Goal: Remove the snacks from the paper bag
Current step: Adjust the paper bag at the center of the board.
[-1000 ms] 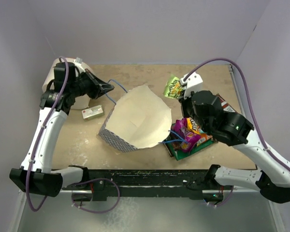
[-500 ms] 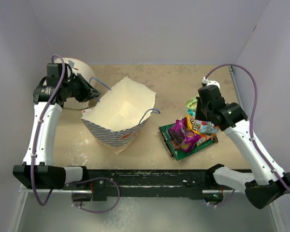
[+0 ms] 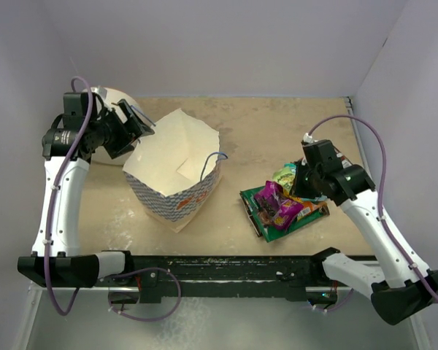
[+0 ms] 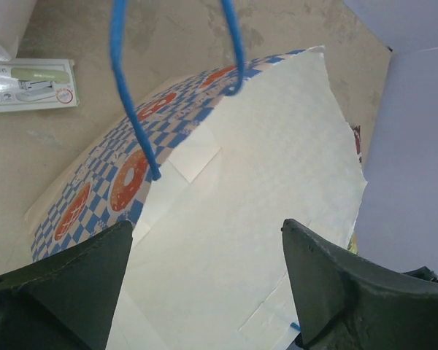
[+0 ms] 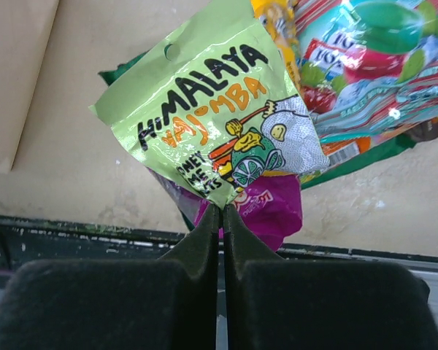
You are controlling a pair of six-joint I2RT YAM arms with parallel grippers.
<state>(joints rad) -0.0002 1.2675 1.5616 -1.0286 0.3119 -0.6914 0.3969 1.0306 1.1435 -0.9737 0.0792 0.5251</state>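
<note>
Snacks (image 3: pixel 285 211) lie heaped on the surface (image 3: pixel 277 131) at near right; the right fingers (image 5: pixel 213 226), clenched on a green packet (image 5: pixel 212 131), have brought it down to the pile. Farther back the paper bag (image 3: pixel 177 171) stands upright, just released by the left fingers (image 3: pixel 133 125), now spread; it looks empty.

White links, black joints on both arms (image 3: pixel 58 197) (purple cable (image 3: pixel 383 175) trailing each); pincer fingers (image 5: pixel 117 299) dark, blocky.

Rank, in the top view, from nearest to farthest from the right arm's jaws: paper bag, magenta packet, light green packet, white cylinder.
1. Light green packet, pinched in the right jaws.
2. Magenta packet, on the pile beside it.
3. Paper bag, mid-table, to the left.
4. White cylinder, far left corner.
</note>
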